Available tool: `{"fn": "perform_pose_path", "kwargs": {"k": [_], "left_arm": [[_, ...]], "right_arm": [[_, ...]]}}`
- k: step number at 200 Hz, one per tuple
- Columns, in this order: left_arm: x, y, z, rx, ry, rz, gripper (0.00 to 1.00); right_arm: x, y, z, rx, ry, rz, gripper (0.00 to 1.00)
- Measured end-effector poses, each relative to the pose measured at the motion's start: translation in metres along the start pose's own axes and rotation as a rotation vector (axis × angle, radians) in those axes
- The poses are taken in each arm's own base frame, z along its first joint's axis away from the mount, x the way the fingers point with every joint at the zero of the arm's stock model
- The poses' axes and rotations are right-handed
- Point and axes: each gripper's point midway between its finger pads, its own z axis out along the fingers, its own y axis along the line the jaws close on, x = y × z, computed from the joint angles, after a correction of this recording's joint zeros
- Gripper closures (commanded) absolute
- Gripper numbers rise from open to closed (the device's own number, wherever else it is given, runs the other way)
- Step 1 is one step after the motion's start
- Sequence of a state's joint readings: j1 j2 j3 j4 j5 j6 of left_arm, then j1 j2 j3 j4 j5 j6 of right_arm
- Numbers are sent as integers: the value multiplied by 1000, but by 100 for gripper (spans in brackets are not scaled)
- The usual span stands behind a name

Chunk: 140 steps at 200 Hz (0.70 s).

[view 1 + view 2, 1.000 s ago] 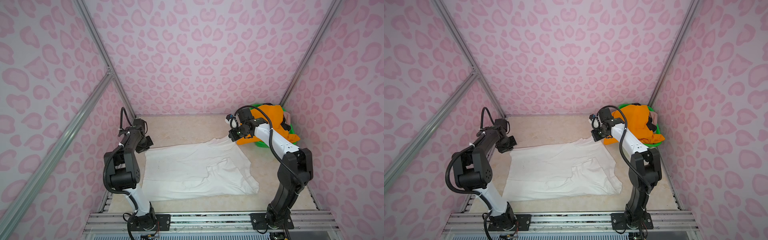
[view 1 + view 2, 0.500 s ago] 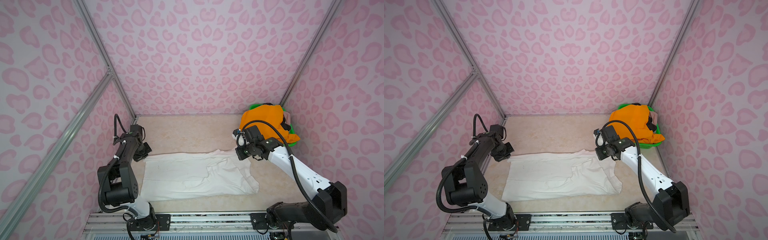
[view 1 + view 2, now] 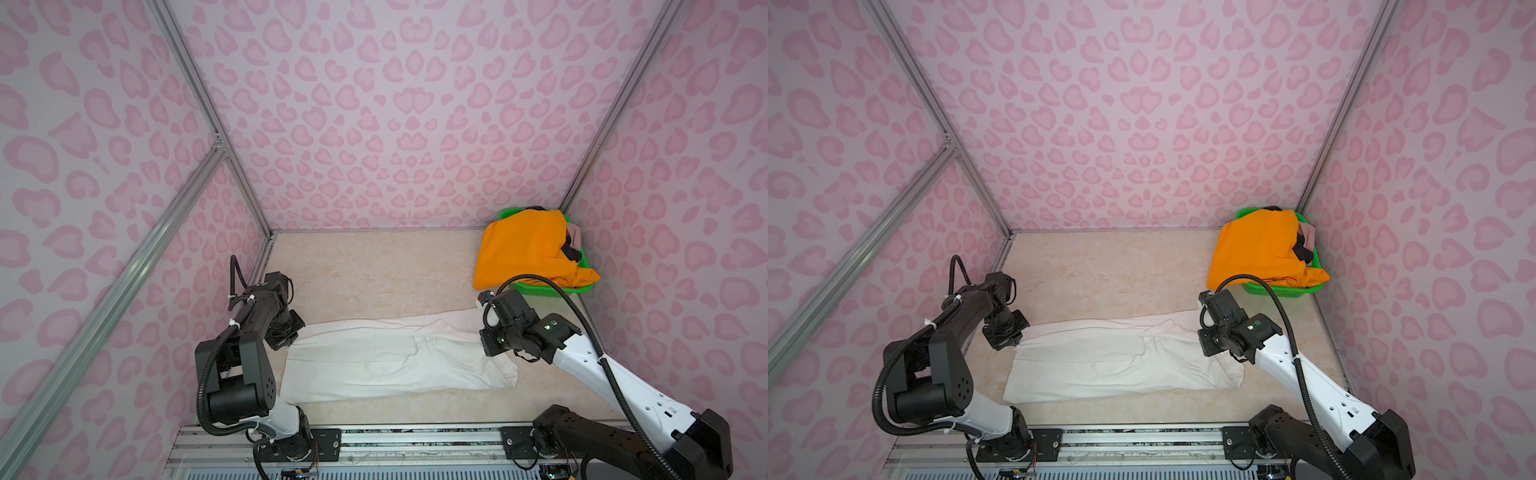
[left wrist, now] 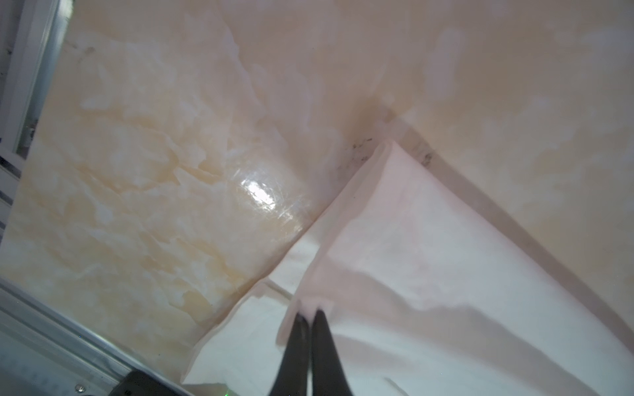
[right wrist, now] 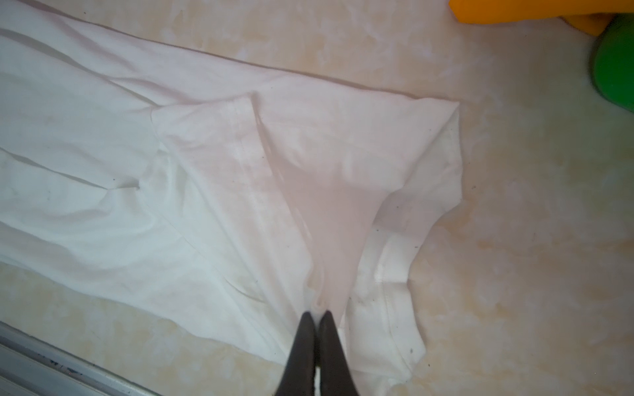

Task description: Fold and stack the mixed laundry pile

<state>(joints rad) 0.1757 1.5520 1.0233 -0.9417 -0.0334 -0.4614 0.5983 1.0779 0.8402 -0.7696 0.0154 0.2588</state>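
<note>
The white cotton T-shirt (image 3: 395, 357) lies as a long band across the near half of the marbled beige desk (image 3: 374, 266). It runs from 9 to 3 o'clock, with one sleeve turned in over the body. No black print shows, so it probably lies face down, though I cannot be sure.

At its 9 o'clock end the left gripper (image 4: 310, 313) is pinched tight on a raised corner of the cloth. The wrist view shows the top layer lifted off the layer beneath. At the 3 o'clock end the right gripper (image 5: 317, 314) is likewise clamped on a tented fold of the shirt beside the sleeve. Both hold fabric just above the desk.

The rest of the pile sits well apart at 1 o'clock. Bright orange drawstring shorts (image 3: 523, 249) are draped over the green plastic mesh basket (image 3: 544, 289). A black knit piece (image 3: 570, 250) and a beige-pink piece (image 3: 575, 232) are tucked in on the basket's 3 o'clock side.

The step in hand looks like the lengthwise fold of the first garment, with the far edge carried toward 6 o'clock. The next move calls for both grippers to travel together at equal height. They should hold the span taut so the lifted edge lands square on the near edge, and only then let go. Uneven travel would skew the fold or drag the lower layer. Crosswise folds would follow. With three pieces at the basket, the task seems at an early stage.
</note>
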Motion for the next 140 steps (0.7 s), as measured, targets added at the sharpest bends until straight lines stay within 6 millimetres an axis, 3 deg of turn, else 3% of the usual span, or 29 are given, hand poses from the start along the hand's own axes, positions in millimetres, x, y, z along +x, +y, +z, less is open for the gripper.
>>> {"fn": "perform_pose_path", "kwargs": {"k": [32,62,102,140], "left_arm": [[-2,4,0,-4,0,-14,82],[-2,8,0,-10,5,-25,59],[-6,8,-9,7,-15,-34,57],[-2,-22,-8,149,7,18,57]], "right_arm": [[15,13,7,-73,70,12,83],[31,32,4,-150,182,0,65],[0,55,-20,-250,164,-20,56],[-16,60,10,-253,189,-33,56]]}}
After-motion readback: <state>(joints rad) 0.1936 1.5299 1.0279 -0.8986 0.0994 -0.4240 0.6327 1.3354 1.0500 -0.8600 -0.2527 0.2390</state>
